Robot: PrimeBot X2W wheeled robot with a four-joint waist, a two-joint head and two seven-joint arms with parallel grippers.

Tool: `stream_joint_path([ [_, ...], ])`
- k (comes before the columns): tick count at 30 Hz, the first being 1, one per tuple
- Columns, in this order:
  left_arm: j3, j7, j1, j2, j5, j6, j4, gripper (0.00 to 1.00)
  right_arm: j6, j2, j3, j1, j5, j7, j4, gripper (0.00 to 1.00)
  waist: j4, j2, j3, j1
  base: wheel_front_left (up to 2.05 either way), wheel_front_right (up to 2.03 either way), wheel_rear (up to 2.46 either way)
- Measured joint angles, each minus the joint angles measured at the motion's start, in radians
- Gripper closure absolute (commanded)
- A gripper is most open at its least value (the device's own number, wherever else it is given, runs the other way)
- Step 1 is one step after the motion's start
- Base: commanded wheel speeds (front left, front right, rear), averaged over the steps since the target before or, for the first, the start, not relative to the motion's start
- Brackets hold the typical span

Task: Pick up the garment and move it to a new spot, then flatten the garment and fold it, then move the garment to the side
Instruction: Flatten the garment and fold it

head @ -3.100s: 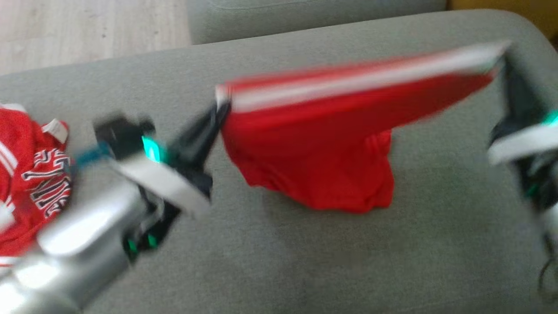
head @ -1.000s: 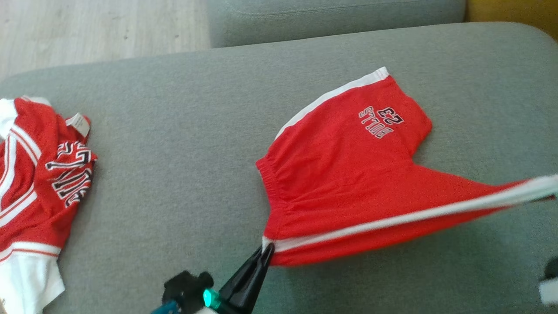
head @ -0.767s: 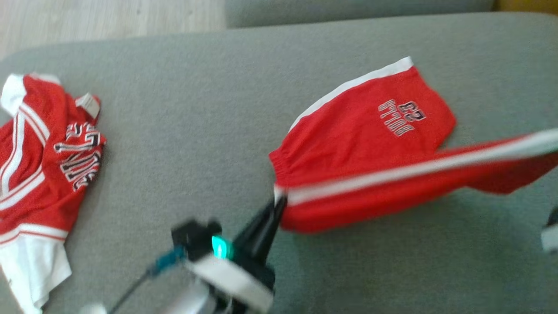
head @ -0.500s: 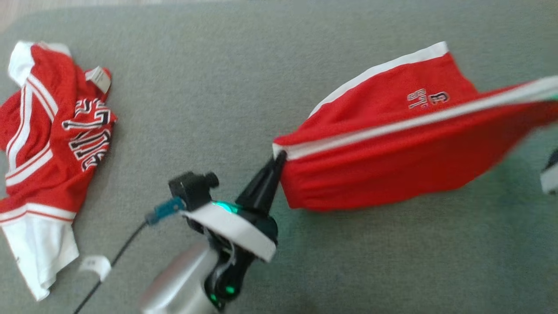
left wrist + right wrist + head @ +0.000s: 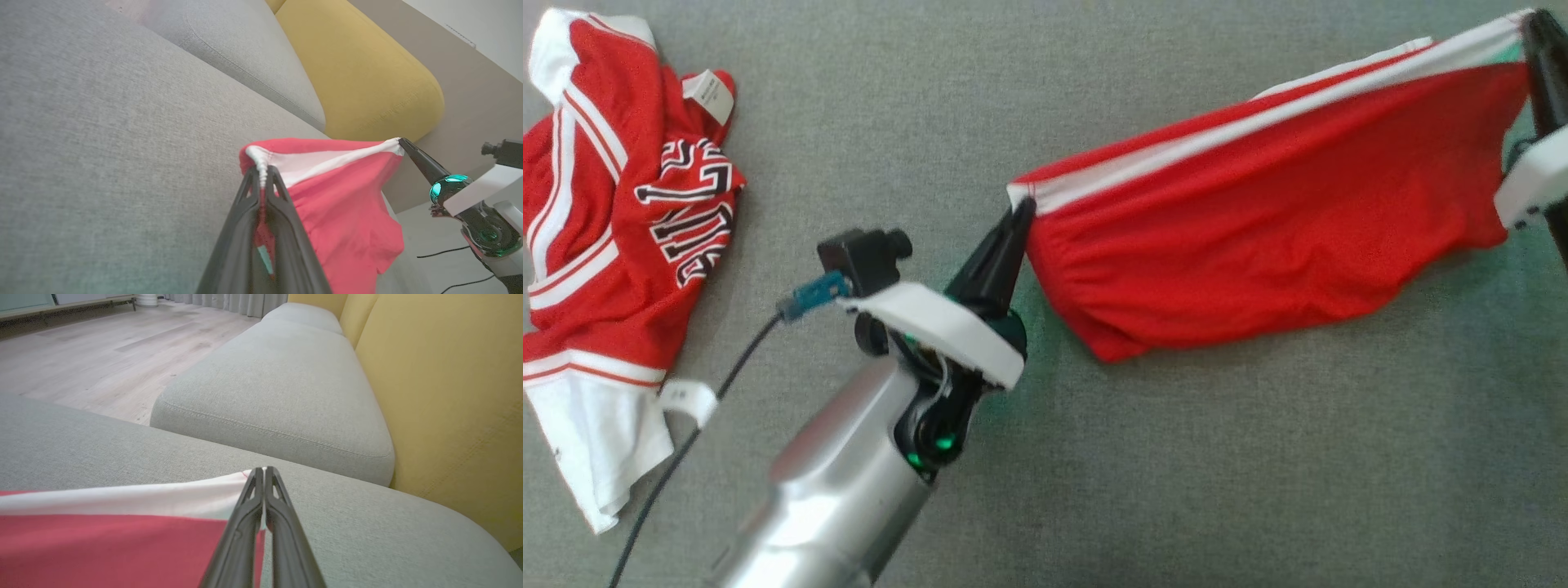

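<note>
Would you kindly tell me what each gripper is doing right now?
Left gripper: shut on the shorts.
Right gripper: shut on the shorts.

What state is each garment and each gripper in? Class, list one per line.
shorts: lifted, stretched taut along the striped edge, the rest hanging.
jersey: crumpled, lying on the cushion, not held.
left gripper: shut on one corner of the shorts.
right gripper: shut on the other corner.
</note>
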Motion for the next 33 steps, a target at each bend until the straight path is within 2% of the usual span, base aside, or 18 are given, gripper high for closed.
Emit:
stream_joint_path([
  [6,-0.026,-0.008,-0.067,-0.004,-0.023,0.000,0.059,1.00,0.000,-0.006,0.110,-0.093,0.016,-0.002,0.122,1.00,0.005,0.0000,0.026,-0.0001,0.00,0.00,0.00],
  [7,-0.035,-0.009,-0.071,-0.005,-0.024,0.000,0.068,0.87,0.000,-0.006,0.123,-0.104,0.021,-0.012,0.139,1.00,0.004,0.0000,0.028,-0.0001,0.00,0.00,0.00],
  [8,-0.040,-0.009,-0.073,-0.006,-0.025,0.000,0.075,0.67,0.000,-0.006,0.135,-0.116,0.029,-0.021,0.156,0.96,0.004,0.0000,0.029,-0.0001,0.00,0.00,0.00],
  [9,-0.044,-0.010,-0.073,-0.006,-0.027,0.000,0.081,0.31,0.000,-0.006,0.145,-0.126,0.039,-0.030,0.170,0.70,0.003,0.0000,0.029,0.0000,0.00,0.00,0.00],
  [10,-0.049,-0.015,-0.074,-0.006,-0.036,0.000,0.089,0.00,0.000,-0.006,0.155,-0.135,0.047,-0.039,0.184,0.40,0.003,0.0000,0.029,-0.0001,0.00,0.00,0.00],
  [11,-0.054,-0.022,-0.077,-0.006,-0.042,0.000,0.094,0.00,0.000,-0.006,0.162,-0.143,0.055,-0.052,0.195,0.00,0.002,0.0000,0.027,-0.0001,0.00,0.00,0.00],
  [15,-0.073,-0.065,-0.087,-0.002,-0.036,0.000,0.123,0.00,0.000,-0.005,0.196,-0.150,0.104,-0.101,0.223,0.00,0.001,0.0000,0.010,-0.0001,0.00,0.00,0.00],
  [19,-0.094,-0.149,-0.083,0.013,0.041,0.011,0.142,0.00,0.000,-0.009,0.224,-0.131,0.164,-0.126,0.211,0.00,-0.001,0.0000,-0.015,-0.0003,0.00,0.00,0.00],
  [24,-0.072,-0.205,-0.029,0.046,0.238,0.138,0.090,0.00,0.000,-0.054,0.234,-0.011,0.262,-0.141,0.144,0.00,-0.004,0.0000,-0.061,-0.0003,0.00,0.00,0.00],
  [30,0.067,-0.206,0.198,0.051,0.590,0.309,-0.187,0.00,0.000,-0.072,0.195,0.136,0.332,-0.108,0.104,0.00,0.003,0.0000,-0.095,-0.0004,0.00,0.00,0.00],
  [33,0.106,-0.207,0.312,0.040,0.709,0.358,-0.293,0.00,0.000,-0.074,0.154,0.167,0.356,-0.090,0.107,0.00,0.026,0.0000,-0.100,-0.0004,0.00,0.00,0.00],
])
